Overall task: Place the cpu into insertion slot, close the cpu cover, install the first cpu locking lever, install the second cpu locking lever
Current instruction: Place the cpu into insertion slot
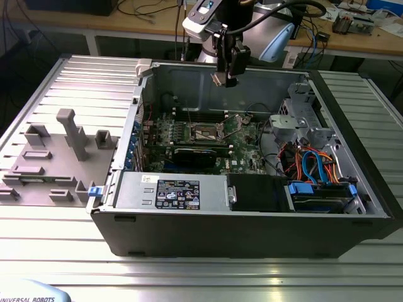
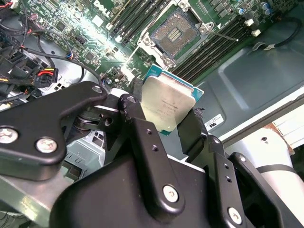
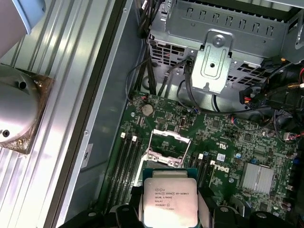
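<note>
Black metal computer case point(image 1: 252, 233) is lying open; inside, on the green circuit board point(image 1: 242, 133), the dark silver-rimmed square insertion slot point(image 1: 206, 132) is sitting uncovered. High above, the black two-fingered gripper point(image 1: 225, 78) is pinching the small silver-topped square cpu point(image 2: 166, 102).

Robotics lab: open computer case point(image 1: 252, 233) on ribbed metal table point(image 1: 189, 277), cable-cluttered wooden table point(image 1: 75, 25) behind, grey jig blocks point(image 1: 72, 135) alongside.

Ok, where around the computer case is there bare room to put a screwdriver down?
The ribbed table on the near side of the case is bare, as is the strip past the case at the exterior view's right. The grey fixture takes the exterior view's left; inside, cables crowd the drive end.
</note>
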### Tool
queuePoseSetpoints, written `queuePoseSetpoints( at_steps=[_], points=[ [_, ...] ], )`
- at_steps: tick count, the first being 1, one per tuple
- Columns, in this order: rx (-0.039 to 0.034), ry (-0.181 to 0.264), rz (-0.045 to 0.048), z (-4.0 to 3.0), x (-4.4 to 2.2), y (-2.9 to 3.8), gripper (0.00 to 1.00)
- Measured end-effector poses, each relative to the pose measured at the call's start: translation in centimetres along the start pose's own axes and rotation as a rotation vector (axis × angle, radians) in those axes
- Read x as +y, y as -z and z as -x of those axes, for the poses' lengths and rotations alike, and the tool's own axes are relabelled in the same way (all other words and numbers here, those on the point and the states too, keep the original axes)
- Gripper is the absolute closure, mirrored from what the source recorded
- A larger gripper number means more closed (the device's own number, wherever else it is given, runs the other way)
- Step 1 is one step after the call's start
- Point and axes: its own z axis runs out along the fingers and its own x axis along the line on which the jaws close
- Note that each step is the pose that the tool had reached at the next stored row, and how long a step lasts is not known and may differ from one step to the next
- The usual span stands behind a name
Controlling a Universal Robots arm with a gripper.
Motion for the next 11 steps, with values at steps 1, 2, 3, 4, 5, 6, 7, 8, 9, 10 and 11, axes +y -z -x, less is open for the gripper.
queuePoseSetpoints(
  at_steps=[1, 2, 3, 4, 5, 6, 7, 8, 9, 10, 11],
  points=[
    [0.0, 0.0, 0.0, 0.0, 0.0, 0.0, 0.46],
    [-0.0003, 0.0, -0.0001, 0.0, 0.0, 0.0, 0.46],
    [-0.0007, 0.0, -0.0002, 0.0, 0.0, 0.0, 0.46],
    [-0.0009, 0.0, -0.0002, 0.0, 0.0, 0.0, 0.46],
    [-0.0013, -0.002, -0.0003, 0.0, 0.0, -0.01, 0.46],
    [-0.0018, -0.008, -0.0001, 0.0, 0.0, -0.03, 0.46],
    [-0.0026, -0.016, 0.0, 0.0, -0.01, -0.06, 0.46],
    [-0.0037, -0.027, 0.0001, 0.0, -0.01, -0.09, 0.46],
    [-0.0047, -0.038, 0.0003, 0.0, -0.02, -0.12, 0.46],
    [-0.0072, -0.068, 0.0002, 0.0, -0.03, -0.22, 0.46],
    [-0.0078, -0.079, -0.0012, 0.0, -0.05, -0.24, 0.46]
  ],
)
